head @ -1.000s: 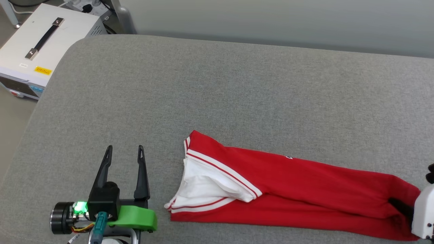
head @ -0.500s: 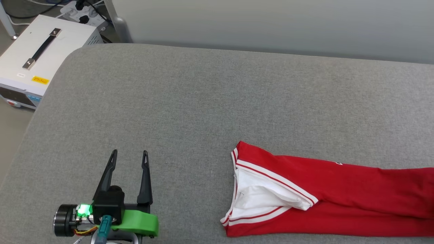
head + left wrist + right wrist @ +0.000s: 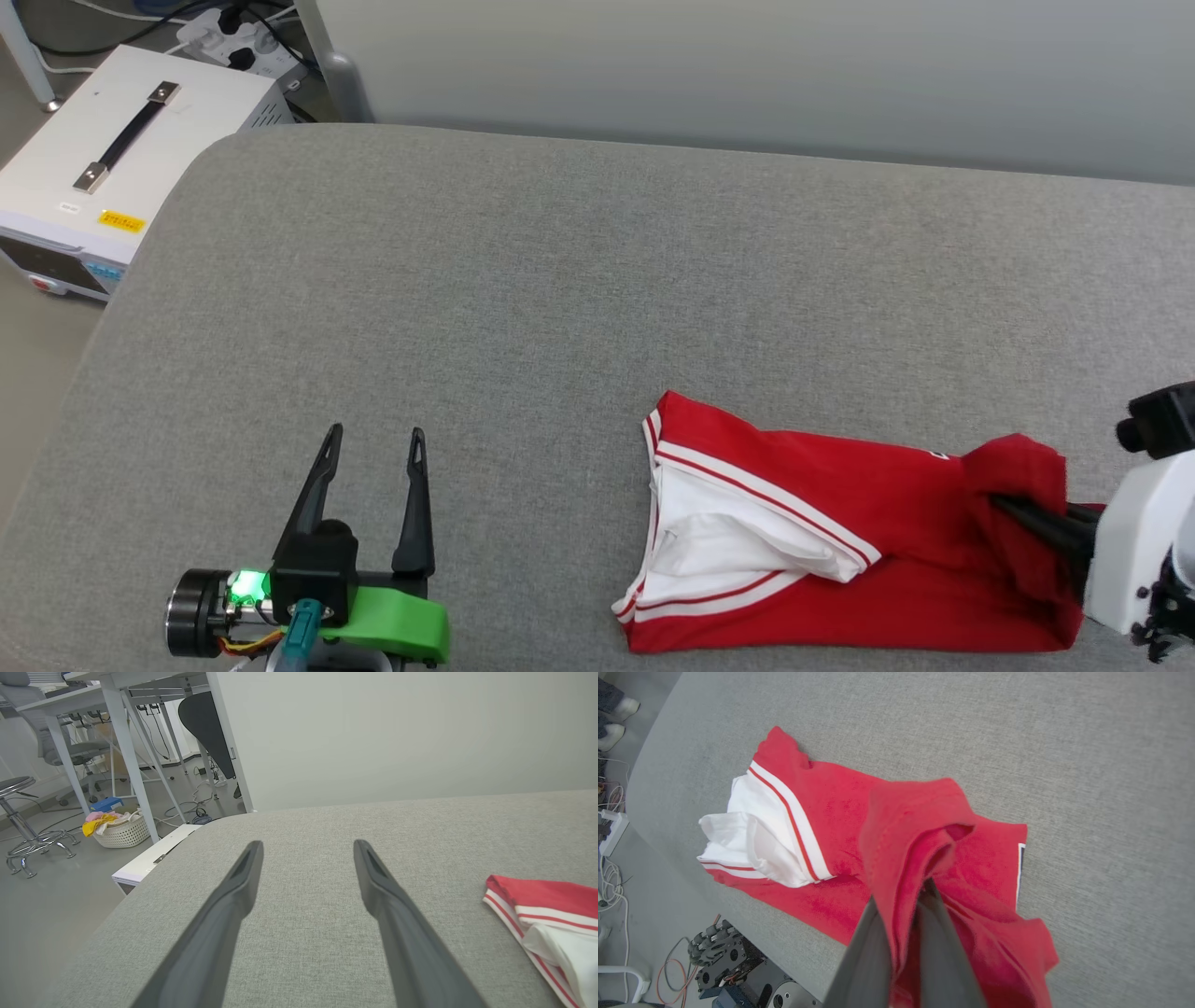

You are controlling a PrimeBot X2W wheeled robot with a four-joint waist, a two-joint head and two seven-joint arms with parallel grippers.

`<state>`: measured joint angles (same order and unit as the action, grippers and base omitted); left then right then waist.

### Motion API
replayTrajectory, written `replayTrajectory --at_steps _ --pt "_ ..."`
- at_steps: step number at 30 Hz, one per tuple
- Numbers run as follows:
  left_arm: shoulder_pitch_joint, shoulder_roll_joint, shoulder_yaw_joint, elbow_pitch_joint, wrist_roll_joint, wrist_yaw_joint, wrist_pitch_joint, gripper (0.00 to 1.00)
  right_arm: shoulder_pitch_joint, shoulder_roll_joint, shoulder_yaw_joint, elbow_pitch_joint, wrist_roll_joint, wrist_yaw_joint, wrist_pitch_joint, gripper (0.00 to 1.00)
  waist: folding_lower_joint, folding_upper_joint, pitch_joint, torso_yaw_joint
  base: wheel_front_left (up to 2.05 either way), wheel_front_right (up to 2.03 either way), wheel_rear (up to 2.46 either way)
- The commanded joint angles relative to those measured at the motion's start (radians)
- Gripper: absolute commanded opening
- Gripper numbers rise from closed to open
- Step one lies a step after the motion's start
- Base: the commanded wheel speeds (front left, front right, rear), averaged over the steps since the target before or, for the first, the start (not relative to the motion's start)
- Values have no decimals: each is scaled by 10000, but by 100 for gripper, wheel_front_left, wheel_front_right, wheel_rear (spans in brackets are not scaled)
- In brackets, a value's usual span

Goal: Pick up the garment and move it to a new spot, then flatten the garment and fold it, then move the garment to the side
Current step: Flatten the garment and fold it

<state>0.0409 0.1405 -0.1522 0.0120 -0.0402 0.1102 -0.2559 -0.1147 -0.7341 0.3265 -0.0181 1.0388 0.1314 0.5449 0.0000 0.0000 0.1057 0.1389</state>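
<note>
Since the earlier frames, the hem (image 3: 915, 807) of the garment (image 3: 840, 485) has been lifted and carried back over the red body toward the white sleeve (image 3: 719, 551); some camera shift is noted too. Hem is pinched in the closed right end effector (image 3: 927, 889). Left end effector (image 3: 373, 434) is held wide and empty, well apart. Garment is lying at near right of the grey desk (image 3: 560, 280). For a clean fold, hem should be kept taut, aligned edge-to-edge, and released only once flat.

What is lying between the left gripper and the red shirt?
Nothing: the head view shows only bare grey fabric surface between the left gripper and the garment.
</note>
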Motion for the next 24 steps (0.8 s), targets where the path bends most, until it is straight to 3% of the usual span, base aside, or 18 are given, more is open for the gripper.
replayTrajectory --at_steps 1,5,13,24 --pt "-36 -70 -1 23 95 -51 -59 100 -243 191 163 -186 -178 -7 100 0 0 0 57 91 0 0 0" --pt "-111 -131 21 65 107 -86 -59 100 -703 757 769 -420 -574 -7 302 0 0 0 132 216 0 0 0" --pt "-388 -270 1 124 141 -164 -59 100 -1989 1822 2053 297 -1312 -7 190 0 0 0 409 461 0 0 0" --pt "-644 -405 54 144 163 -214 -59 100 -3585 3083 4130 2812 -2770 -7 -697 0 0 0 733 548 0 0 0"
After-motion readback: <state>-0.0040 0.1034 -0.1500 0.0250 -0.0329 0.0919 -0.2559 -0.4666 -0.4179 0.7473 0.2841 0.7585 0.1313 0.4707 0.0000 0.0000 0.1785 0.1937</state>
